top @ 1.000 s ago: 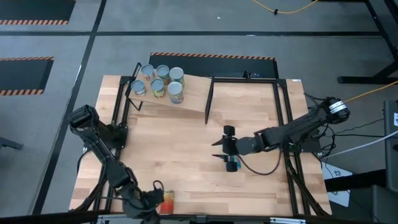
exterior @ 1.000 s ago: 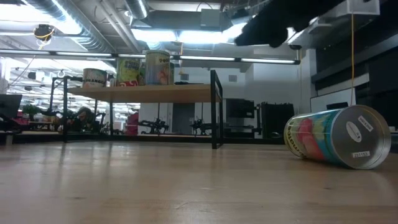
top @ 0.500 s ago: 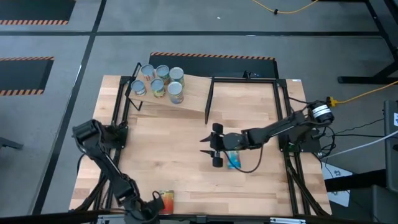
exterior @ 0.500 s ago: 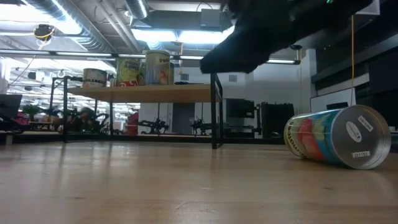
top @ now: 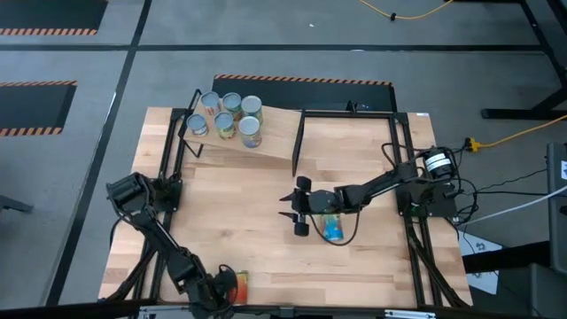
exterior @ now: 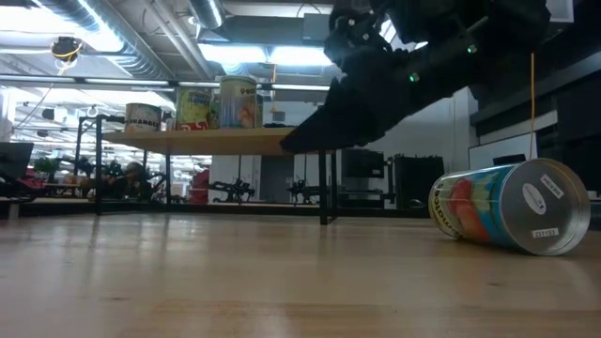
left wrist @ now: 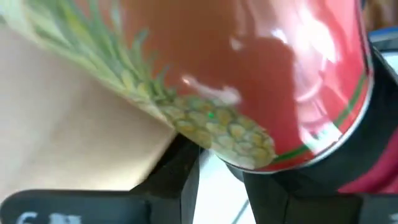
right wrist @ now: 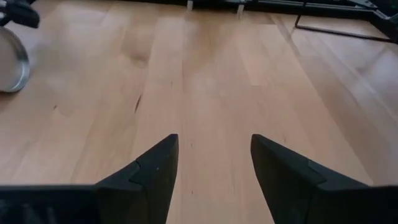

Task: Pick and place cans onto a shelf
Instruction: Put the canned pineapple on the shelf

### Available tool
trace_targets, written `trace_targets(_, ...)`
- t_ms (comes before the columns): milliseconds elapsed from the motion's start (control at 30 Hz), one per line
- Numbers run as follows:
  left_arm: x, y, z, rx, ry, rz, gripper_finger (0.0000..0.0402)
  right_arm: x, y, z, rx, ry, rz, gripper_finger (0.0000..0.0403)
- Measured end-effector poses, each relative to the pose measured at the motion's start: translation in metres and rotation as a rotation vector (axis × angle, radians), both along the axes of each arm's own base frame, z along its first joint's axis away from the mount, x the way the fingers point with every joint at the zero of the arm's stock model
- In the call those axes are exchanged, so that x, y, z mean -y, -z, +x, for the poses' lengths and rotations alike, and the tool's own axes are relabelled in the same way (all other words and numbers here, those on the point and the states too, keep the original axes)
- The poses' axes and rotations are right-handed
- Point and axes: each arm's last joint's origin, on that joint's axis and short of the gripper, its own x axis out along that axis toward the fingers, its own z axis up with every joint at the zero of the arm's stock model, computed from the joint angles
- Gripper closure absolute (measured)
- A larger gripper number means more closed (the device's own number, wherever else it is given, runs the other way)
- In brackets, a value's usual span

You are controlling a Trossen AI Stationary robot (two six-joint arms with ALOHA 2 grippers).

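Note:
Several cans (top: 227,115) stand upright on the tilted plywood shelf (top: 275,137), left of its black divider (top: 297,142); they also show in the low view (exterior: 218,103). A blue-labelled can (top: 333,230) lies on its side on the table (exterior: 502,218), just beside my right arm. My right gripper (top: 285,207) is open and empty above bare wood (right wrist: 214,140), left of that can. A red-orange can with a pineapple label (top: 237,285) lies at the table's near edge and fills the left wrist view (left wrist: 249,74). My left gripper (top: 217,288) is right beside it.
The black shelf frame (top: 177,151) runs along the table's left and right sides (top: 409,177). Bare wood lies between the shelf and the near edge (top: 248,213). A can's silvery end (right wrist: 9,59) shows far off in the right wrist view.
My right gripper has gone toward the table's left edge and come lower, passing over the blue-labelled can, which stays lying where it was. My left gripper has edged toward the red-orange can at the near edge.

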Motion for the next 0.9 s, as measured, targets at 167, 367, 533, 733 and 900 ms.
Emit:
trace_targets(167, -0.008, 0.003, 0.004, -0.016, 0.009, 0.061, 0.0291, 0.0, 0.007, 0.001, -0.017, -0.001, -0.002, 0.0196)
trace_targets(367, -0.016, 0.004, 0.009, 0.01, 0.022, 0.128, 0.0291, -0.001, 0.01, 0.001, -0.027, -0.018, 0.006, 0.0196)
trace_targets(533, -0.025, 0.004, 0.019, 0.05, 0.038, 0.187, 0.0291, -0.003, 0.009, 0.002, -0.017, -0.065, 0.033, 0.0196)
trace_targets(733, -0.037, 0.004, 0.032, 0.085, 0.082, 0.238, 0.0291, -0.003, 0.006, 0.003, 0.013, -0.065, 0.034, 0.0196)
trace_targets(900, -0.046, 0.004, 0.042, 0.105, 0.123, 0.268, 0.0291, -0.003, 0.002, 0.005, 0.06, -0.065, 0.041, 0.0196)
